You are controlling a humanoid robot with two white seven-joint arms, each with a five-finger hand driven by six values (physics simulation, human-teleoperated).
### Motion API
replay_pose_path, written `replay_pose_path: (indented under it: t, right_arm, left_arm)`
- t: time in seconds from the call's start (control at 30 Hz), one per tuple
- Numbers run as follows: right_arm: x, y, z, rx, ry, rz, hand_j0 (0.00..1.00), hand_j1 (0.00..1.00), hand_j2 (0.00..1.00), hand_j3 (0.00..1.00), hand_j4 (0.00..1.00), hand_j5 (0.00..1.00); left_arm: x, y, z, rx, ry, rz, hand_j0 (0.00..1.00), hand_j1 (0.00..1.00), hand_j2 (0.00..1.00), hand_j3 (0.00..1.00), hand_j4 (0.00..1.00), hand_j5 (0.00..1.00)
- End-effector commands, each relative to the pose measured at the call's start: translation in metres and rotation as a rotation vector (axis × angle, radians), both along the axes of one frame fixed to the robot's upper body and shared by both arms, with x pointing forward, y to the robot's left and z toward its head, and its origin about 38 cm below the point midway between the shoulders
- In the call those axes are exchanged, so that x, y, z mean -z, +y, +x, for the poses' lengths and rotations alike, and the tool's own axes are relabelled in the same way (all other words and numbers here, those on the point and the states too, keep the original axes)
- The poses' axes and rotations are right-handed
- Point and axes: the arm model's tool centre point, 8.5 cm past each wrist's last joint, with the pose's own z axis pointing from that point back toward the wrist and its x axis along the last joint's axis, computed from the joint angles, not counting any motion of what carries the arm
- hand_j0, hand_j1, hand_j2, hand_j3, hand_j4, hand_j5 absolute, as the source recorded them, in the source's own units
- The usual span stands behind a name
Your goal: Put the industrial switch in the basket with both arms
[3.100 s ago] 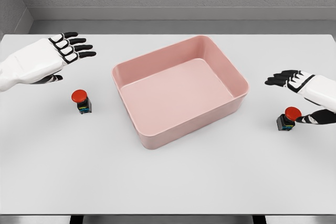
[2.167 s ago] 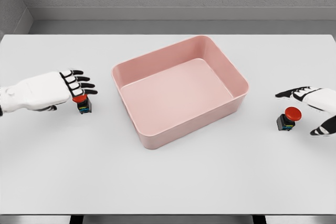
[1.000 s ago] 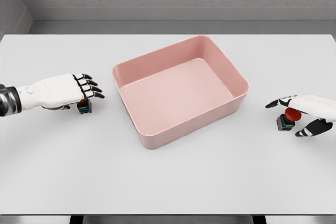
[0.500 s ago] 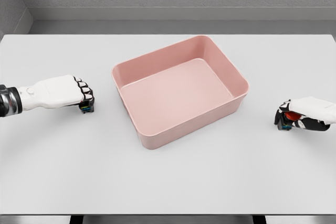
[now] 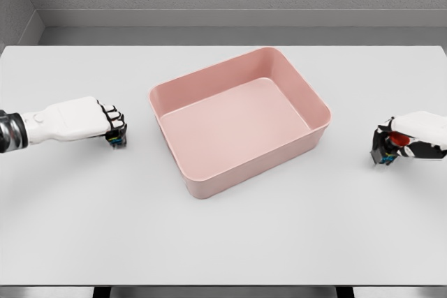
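At the far left, the left hand [image 5: 94, 122] reaches in low over the white table [image 5: 223, 235], its arm entering from the picture's left edge. Its black-tipped fingers [image 5: 115, 122] are curled down around the left industrial switch [image 5: 116, 140]; only the dark lower body of that switch, with a bit of blue-green, shows below the knuckles, and its red cap is covered by the hand. The switch sits at the table surface, well to the left of the basket, and whether it is lifted clear cannot be told.

In the middle stands the pink basket [image 5: 209, 185], a rectangular tub with rounded corners, turned at an angle to the table edges. Its inside shows only bare pink floor. Neither switch is in it.

At the far right, the right hand [image 5: 413, 139] comes in from the picture's right edge, fingers closed around the right industrial switch [image 5: 388, 149]. A patch of the red cap shows between the fingers, and the dark body sticks out toward the left and downward. This switch is tilted in the grasp, low over the table, well apart from the basket's right wall.
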Motion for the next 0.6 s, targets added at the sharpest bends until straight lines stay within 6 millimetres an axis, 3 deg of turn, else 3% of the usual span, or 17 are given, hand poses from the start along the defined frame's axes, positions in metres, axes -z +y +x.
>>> replay_pose_path:
  t: [0.0, 0.27, 0.57]
  right_arm:
    - [-0.004, -0.001, 0.001, 0.003, -0.008, 0.002, 0.44, 0.44, 0.44, 0.44, 0.44, 0.44]
    - [-0.017, -0.001, 0.005, -0.001, -0.046, 0.008, 0.44, 0.44, 0.44, 0.44, 0.44, 0.44]
    - [-0.028, 0.003, 0.01, -0.013, -0.081, 0.018, 0.44, 0.44, 0.44, 0.44, 0.44, 0.44]
  left_arm:
    - [-0.006, 0.0, 0.001, -0.006, -0.006, -0.02, 0.16, 0.16, 0.16, 0.16, 0.16, 0.16]
    - [-0.04, -0.001, 0.015, -0.011, -0.077, -0.06, 0.16, 0.16, 0.16, 0.16, 0.16, 0.16]
    - [-0.077, -0.017, 0.013, 0.042, -0.16, -0.109, 0.16, 0.16, 0.16, 0.16, 0.16, 0.16]
